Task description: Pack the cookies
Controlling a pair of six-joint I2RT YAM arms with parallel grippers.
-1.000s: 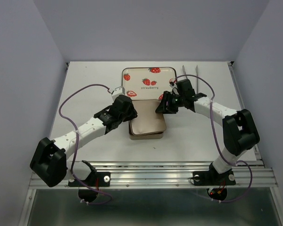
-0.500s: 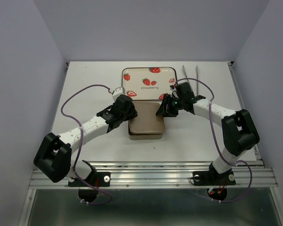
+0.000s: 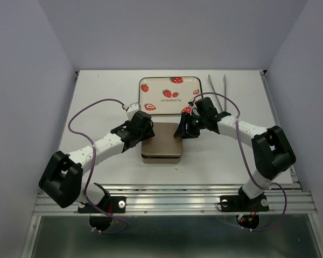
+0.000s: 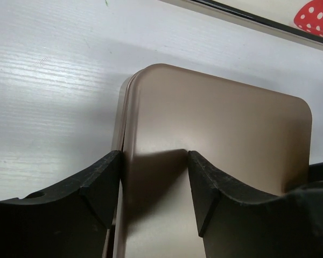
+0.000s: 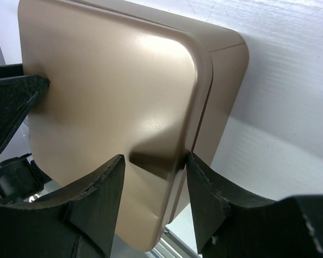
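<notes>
While no cookies show anywhere in the open, a tan tin (image 3: 161,146) with its lid not fully seated sits front and centre on the white table (image 3: 97,102). They are presumably inside it, though that cannot be confirmed. The left gripper (image 4: 153,156) and right gripper (image 5: 153,158) meet the tin from opposite sides, each with jaws partway apart, tips at the smooth lid (image 4: 215,134) and pinching nothing. Cookies that small would likely be light and crumbly, best taken gently by the edge. The tin looks stiff and slick, safer held by its side walls. Behind it lie a strawberry-printed tray (image 3: 156,83) and, at far right, metal tongs (image 3: 218,85). Plain pale walls (image 3: 21,80) enclose the bench.
</notes>
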